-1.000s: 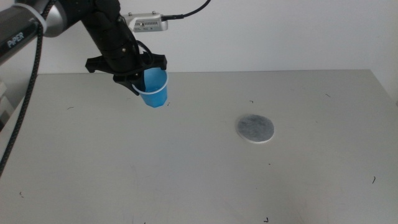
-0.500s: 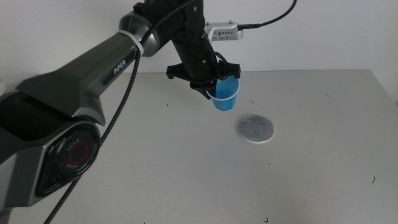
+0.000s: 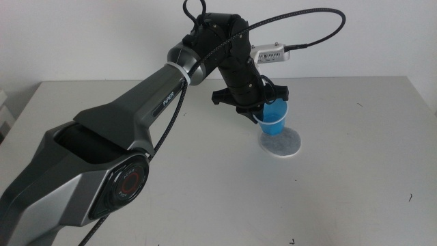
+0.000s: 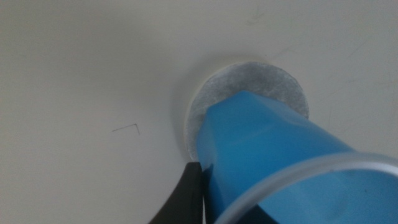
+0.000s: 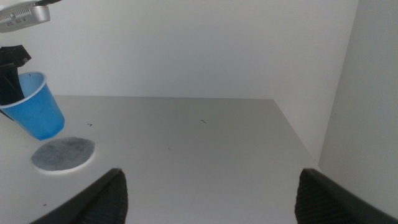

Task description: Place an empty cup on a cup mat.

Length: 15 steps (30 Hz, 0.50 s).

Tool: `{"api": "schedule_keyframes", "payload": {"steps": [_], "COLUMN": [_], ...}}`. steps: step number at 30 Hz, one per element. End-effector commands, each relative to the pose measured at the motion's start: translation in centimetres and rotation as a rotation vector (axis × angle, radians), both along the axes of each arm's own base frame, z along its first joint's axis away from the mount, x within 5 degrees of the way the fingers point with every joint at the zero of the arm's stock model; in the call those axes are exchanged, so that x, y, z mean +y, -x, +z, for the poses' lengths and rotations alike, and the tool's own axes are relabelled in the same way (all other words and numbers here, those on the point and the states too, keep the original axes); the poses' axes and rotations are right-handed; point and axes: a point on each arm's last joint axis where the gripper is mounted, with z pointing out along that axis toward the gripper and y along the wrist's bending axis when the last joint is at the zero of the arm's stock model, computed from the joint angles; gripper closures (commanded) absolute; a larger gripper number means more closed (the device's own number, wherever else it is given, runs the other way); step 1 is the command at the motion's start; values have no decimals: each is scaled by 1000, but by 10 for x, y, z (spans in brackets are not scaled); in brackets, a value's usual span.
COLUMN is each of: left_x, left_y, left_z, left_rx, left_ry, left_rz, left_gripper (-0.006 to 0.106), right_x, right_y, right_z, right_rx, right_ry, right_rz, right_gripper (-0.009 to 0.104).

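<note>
My left gripper is shut on the rim of the bright blue cup. It holds the cup tilted, low over the grey round cup mat at the table's middle right. In the left wrist view the cup fills the near field with the mat right beneath it, and one dark finger presses its side. The right wrist view shows the cup just above the far edge of the mat. My right gripper is open and empty, out of the middle view.
The left arm stretches across the table from the left. The grey table bears small dark marks. A white wall stands close beside the table's far right edge.
My left gripper has carried the cup from a little left of the table's middle rightward to just over the cup mat and lowered it. The mat has not moved.
</note>
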Motion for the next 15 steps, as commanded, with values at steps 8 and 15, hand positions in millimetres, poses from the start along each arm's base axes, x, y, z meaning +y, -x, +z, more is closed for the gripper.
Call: {"api": "schedule_keyframes", "payload": {"steps": [8, 15], "left_x": [-7, -13], "left_y": [7, 6], "left_z": [29, 21], "left_rx": [-13, -25], "left_ry": [103, 99], "left_rz": [-15, -29], "left_gripper": [100, 100], "right_x": [0, 0], "right_y": [2, 2], "right_z": [11, 11], "right_rx": [-109, -109], "right_ry": [23, 23], "right_rz": [2, 2], "right_gripper": [1, 1]}}
